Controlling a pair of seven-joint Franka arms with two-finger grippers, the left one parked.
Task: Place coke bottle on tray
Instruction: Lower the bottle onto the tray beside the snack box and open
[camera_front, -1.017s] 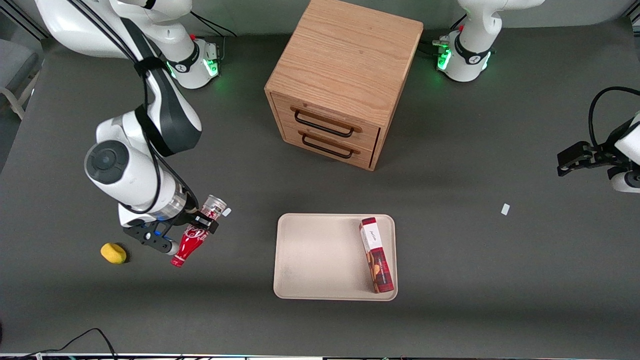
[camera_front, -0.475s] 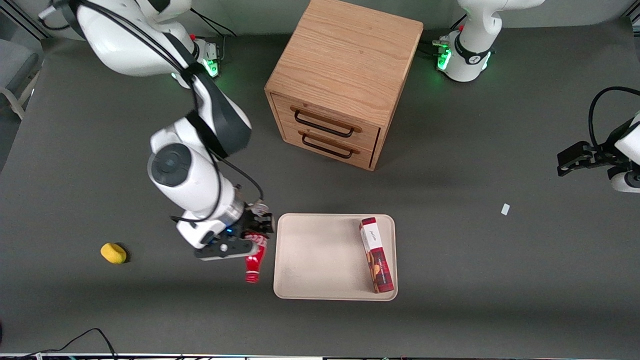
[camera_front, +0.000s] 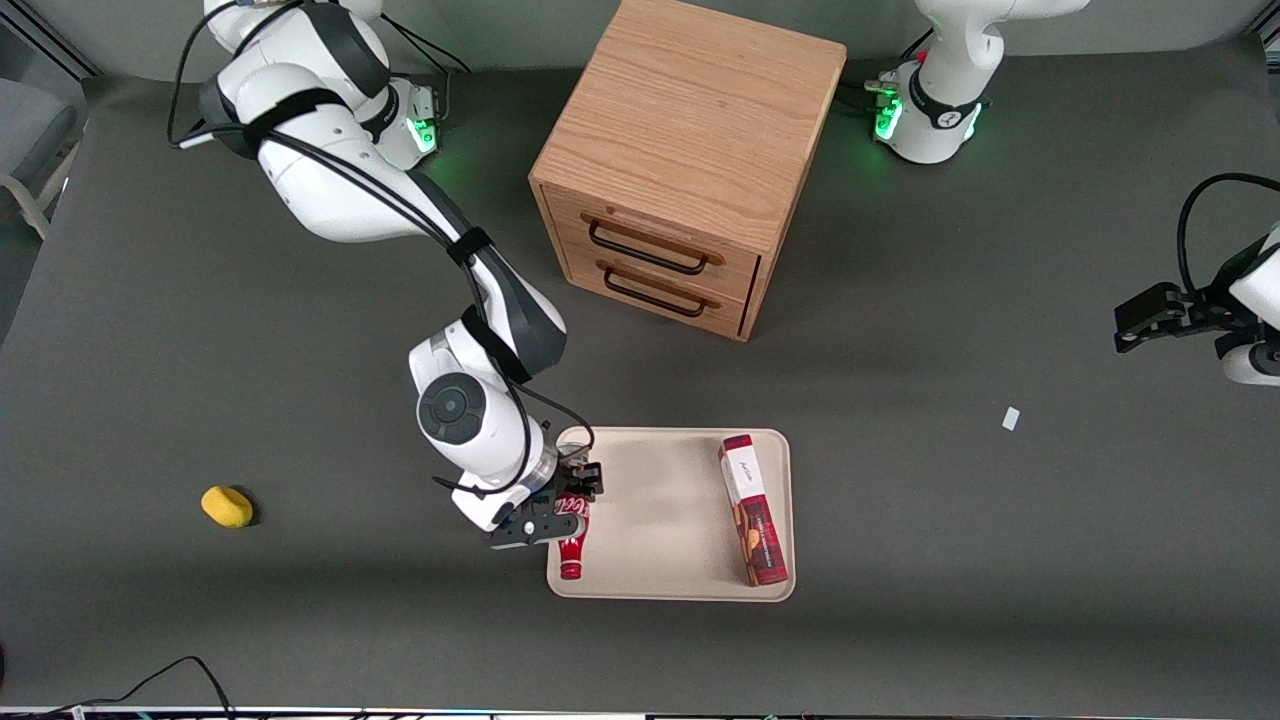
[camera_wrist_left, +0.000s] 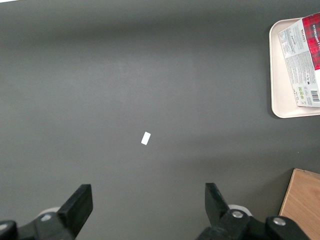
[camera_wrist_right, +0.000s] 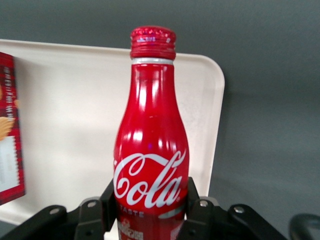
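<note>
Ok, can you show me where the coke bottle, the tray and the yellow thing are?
coke bottle (camera_wrist_right: 150, 150): right wrist view, on its red body above the logo, held in the gripper (camera_wrist_right: 150, 207).
tray (camera_front: 650, 500): front view, on its bare beige floor.
yellow thing (camera_front: 227, 506): front view, on its middle.

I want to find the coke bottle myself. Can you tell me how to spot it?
Find the wooden drawer cabinet; nearer the camera lies the beige tray. Over the tray's working-arm edge, the gripper is shut on the coke bottle. It is slim, shiny red with white script, unlike the flat red-and-white box lying on the tray.
</note>
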